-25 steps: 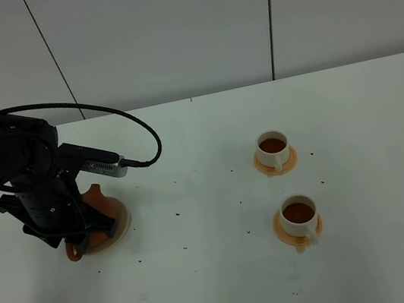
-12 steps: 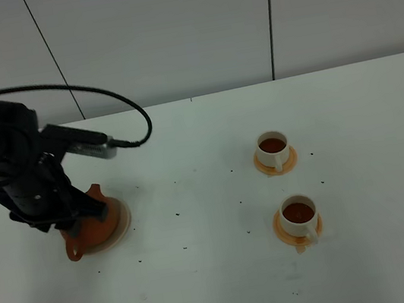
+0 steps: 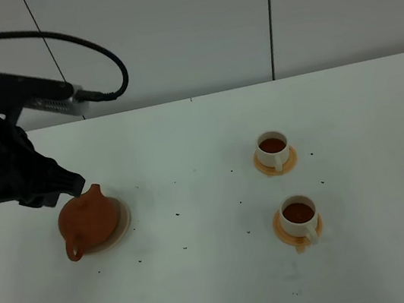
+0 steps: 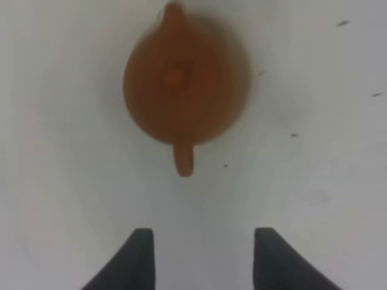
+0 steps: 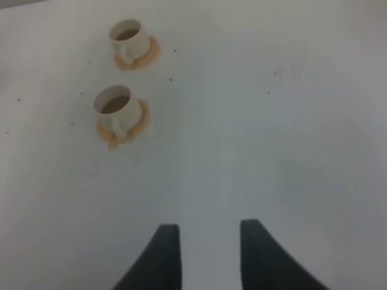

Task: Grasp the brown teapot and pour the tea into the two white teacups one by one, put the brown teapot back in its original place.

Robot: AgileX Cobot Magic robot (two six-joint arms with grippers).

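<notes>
Brown teapot (image 3: pixel 88 219): upright on beige plate (image 3: pixel 123 224), bench's (image 3: pixel 206 274) 9 o'clock side.
Teacups (image 3: pixel 272 148) (image 3: pixel 299 213): on orange saucers, 3 o'clock side, holding tea.
Left end effector (image 4: pixel 202 257): fingers apart, empty, above teapot.
Right end effector (image 5: pixel 205 254): fingers apart, empty.

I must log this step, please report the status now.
Left gripper open, empty, above teapot. Teapot on its plate. Both cups hold tea. Right gripper open, empty.
</notes>
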